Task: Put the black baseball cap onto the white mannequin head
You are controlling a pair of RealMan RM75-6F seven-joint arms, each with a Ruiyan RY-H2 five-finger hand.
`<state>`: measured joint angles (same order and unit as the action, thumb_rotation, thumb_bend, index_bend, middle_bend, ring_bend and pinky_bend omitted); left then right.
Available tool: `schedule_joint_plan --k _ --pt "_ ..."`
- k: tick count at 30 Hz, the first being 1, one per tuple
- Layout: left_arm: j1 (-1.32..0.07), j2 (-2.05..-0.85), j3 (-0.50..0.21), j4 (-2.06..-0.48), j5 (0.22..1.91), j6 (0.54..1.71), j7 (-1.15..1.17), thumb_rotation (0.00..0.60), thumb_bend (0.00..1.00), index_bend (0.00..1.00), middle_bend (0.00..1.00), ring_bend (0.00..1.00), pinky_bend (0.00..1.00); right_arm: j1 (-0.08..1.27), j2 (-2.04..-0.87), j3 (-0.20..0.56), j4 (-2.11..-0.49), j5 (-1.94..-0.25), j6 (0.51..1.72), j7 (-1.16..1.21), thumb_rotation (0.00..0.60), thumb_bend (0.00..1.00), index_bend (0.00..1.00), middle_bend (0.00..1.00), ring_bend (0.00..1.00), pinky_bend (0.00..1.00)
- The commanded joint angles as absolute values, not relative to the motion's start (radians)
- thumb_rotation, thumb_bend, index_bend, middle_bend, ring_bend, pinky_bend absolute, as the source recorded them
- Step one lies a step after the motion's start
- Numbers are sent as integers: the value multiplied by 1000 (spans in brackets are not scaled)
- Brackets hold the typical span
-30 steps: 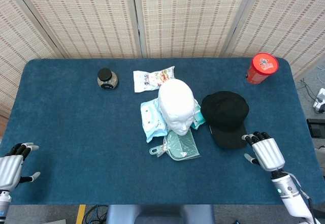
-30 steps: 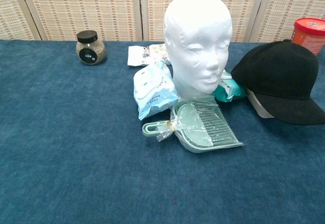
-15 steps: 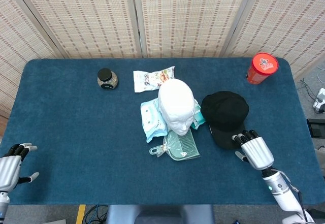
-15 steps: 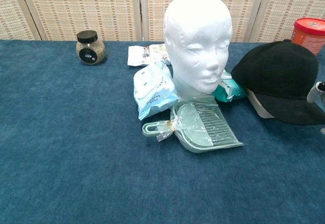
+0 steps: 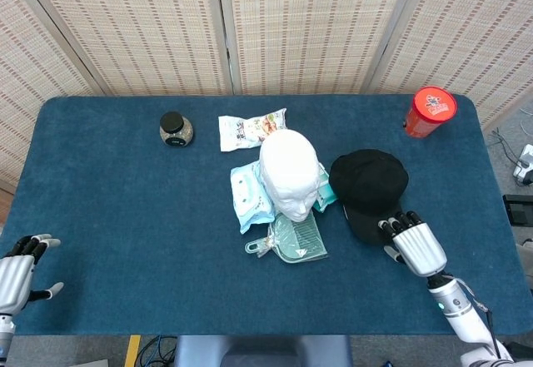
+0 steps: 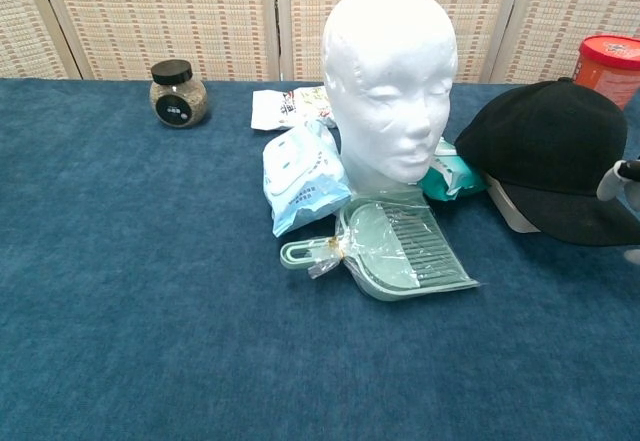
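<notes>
Black baseball cap (image 5: pixel 369 185) lies right of the white mannequin head (image 5: pixel 286 174), mid-table. Right hand (image 5: pixel 414 243) at its brim, fingertips visible, open, not gripping it. Left hand (image 5: pixel 18 272), partly cropped, open, empty.

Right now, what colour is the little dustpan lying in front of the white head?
Pale mint green dustpan, wrapped in clear plastic; clearest in the chest view.

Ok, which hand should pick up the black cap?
Right. The right hand is at the brim of the black baseball cap, fingers apart. The left hand sits at the table's far left edge, well away from it.
</notes>
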<state>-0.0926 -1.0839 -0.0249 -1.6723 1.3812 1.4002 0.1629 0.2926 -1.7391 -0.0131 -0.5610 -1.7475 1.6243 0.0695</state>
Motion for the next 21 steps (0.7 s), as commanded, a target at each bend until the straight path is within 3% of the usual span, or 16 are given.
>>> schedule_joint_plan --k 1,11,21 --pt "-93 -1085 -25 -1668 1377 1395 163 600 23 277 229 158 406 299 -1759 -15 -523 -1745 1634 72 600 0 435 558 386 415" --pt "-94 -1085 -27 -1667 1369 1390 163 600 23 277 229 158 406 315 -1822 -7 -398 -1717 1627 125 600 0 452 570 397 415" --pt "-93 -1082 -27 -1670 1372 1392 161 600 23 277 229 158 406 320 -1839 -8 -336 -1713 1723 159 600 0 460 520 399 415"
